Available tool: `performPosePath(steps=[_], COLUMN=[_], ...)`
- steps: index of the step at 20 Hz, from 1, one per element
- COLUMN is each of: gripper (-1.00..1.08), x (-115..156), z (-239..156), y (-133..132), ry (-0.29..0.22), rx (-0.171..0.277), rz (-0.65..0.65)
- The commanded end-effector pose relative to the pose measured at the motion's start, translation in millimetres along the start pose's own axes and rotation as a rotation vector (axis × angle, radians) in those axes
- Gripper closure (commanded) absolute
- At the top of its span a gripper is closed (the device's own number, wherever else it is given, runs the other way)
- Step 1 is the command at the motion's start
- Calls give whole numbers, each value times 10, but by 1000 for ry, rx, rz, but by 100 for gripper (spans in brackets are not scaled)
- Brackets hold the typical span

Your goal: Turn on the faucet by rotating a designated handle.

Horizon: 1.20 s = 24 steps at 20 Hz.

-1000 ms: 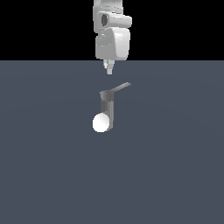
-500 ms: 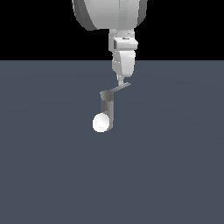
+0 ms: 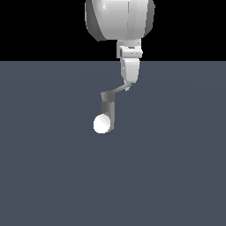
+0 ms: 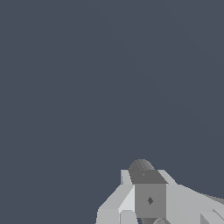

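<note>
**Gripper at the far tip of the handle**

At the outer end of the handle (image 3: 118,92), my gripper (image 3: 128,87) hung straight down from the wrist, its tips meeting the bar's far tip in the exterior view. Whether my fingers were spread or pressed together I could not tell; from that camera they read as one narrow white block, and the wrist view showed only pale housing with a dark square face.

From the faucet (image 3: 107,111), which stood upright on the flat slate-grey floor (image 3: 176,167), the handle ran sideways off the top of the post, rising slightly toward the exterior view's right until it reached my fingertips. The white ball-like end (image 3: 102,124) sat at the foot of the post, on the side facing the exterior view's left, well apart from my gripper.

My large white arm link (image 3: 119,20) loomed above the faucet against the black background.

On the wrist camera, a ribbed grey rounded part (image 4: 141,166) peeked out just behind my housing; I could not tell which piece it was.
</note>
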<state>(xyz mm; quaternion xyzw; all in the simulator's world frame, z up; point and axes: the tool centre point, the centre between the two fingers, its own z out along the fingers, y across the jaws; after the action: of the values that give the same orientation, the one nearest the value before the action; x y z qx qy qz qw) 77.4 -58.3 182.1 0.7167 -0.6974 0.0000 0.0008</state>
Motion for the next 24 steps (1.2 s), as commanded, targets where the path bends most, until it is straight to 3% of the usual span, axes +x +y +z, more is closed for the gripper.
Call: performPosePath(steps=[1, 24], gripper=[108, 108], x=[9, 61], z=[5, 3], y=[-10, 583], ry=[0, -1], rx=[1, 1], rz=[5, 5])
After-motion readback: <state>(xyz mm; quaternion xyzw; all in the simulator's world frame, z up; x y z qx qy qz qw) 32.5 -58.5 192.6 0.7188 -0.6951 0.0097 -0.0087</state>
